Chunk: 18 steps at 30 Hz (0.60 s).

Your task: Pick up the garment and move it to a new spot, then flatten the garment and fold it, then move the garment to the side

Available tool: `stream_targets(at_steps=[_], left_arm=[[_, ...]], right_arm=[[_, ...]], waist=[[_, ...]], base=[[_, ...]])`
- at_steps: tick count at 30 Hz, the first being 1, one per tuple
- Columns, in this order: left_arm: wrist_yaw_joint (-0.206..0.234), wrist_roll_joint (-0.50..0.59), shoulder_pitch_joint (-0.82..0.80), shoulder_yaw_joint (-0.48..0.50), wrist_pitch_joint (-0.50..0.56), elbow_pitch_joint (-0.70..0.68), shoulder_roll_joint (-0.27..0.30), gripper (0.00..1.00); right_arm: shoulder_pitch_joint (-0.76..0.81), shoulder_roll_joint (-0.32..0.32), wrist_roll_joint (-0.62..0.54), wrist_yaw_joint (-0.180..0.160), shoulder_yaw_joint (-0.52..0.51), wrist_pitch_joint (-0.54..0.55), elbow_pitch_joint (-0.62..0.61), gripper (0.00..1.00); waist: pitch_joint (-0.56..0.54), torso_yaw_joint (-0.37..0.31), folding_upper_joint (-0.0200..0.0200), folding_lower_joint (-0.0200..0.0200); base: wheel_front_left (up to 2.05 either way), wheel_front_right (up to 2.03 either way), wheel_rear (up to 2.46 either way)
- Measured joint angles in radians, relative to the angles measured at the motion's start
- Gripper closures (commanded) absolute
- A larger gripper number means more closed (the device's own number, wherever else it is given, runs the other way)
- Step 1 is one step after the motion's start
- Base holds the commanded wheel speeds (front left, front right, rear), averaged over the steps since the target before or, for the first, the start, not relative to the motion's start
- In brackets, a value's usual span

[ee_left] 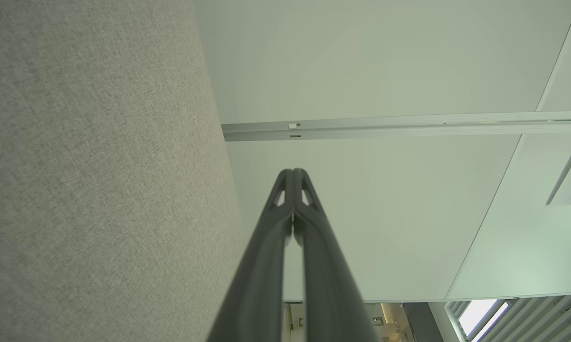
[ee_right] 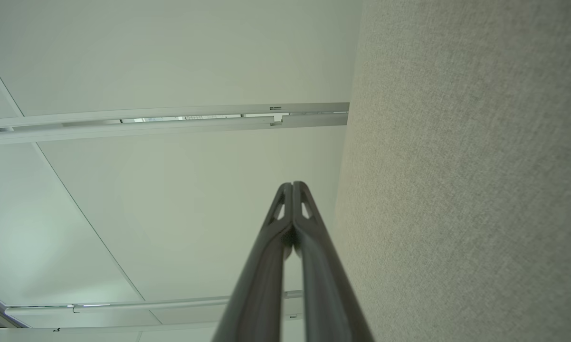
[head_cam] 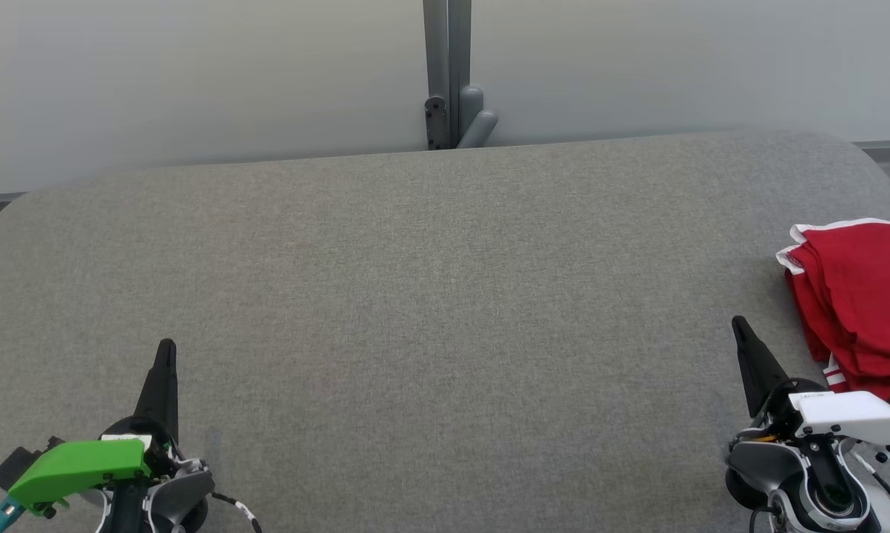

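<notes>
The garment (head_cam: 863, 303) is red with white trim and lies folded in a stack at the table's far right edge in the head view. My right gripper (head_cam: 739, 326) rests just left of it, apart from the cloth, fingers pressed together and empty. At the lower left my left gripper (head_cam: 166, 348) is shut too, far from the garment, holding nothing. In the left wrist view the left gripper (ee_left: 293, 172) shows its two dark fingers meeting at the tips. The right gripper (ee_right: 293, 185) looks the same in the right wrist view.
A wide grey fabric-covered table (head_cam: 430, 296) spreads across the head view. Behind its far edge stands a pale wall with a grey post (head_cam: 449, 74). The table surface (ee_left: 100, 166) runs beside the left gripper, and the table (ee_right: 471, 166) beside the right one.
</notes>
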Motion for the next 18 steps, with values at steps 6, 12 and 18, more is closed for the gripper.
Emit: stream_targets(at_steps=[6, 12, 18], left_arm=[[0.000, 0.000, 0.000, 0.000, 0.000, 0.000, 0.000, 1.00], [0.000, 0.000, 0.000, 0.001, 0.000, 0.000, 0.000, 1.00], [0.000, 0.000, 0.000, 0.001, 0.000, 0.000, 0.000, 1.00]], right_arm=[[0.000, 0.000, 0.000, 0.000, 0.000, 0.000, 0.000, 1.00], [0.000, 0.000, 0.000, 0.000, 0.000, 0.000, 0.000, 1.00], [0.000, 0.000, 0.000, 0.000, 0.000, 0.000, 0.000, 1.00]], waist=[[0.000, 0.000, 0.0000, 0.0000], [0.000, 0.000, 0.0000, 0.0000], [0.000, 0.000, 0.0000, 0.0000]], base=[[0.00, 0.00, 0.00], [0.00, 0.00, 0.00], [0.00, 0.00, 0.00]])
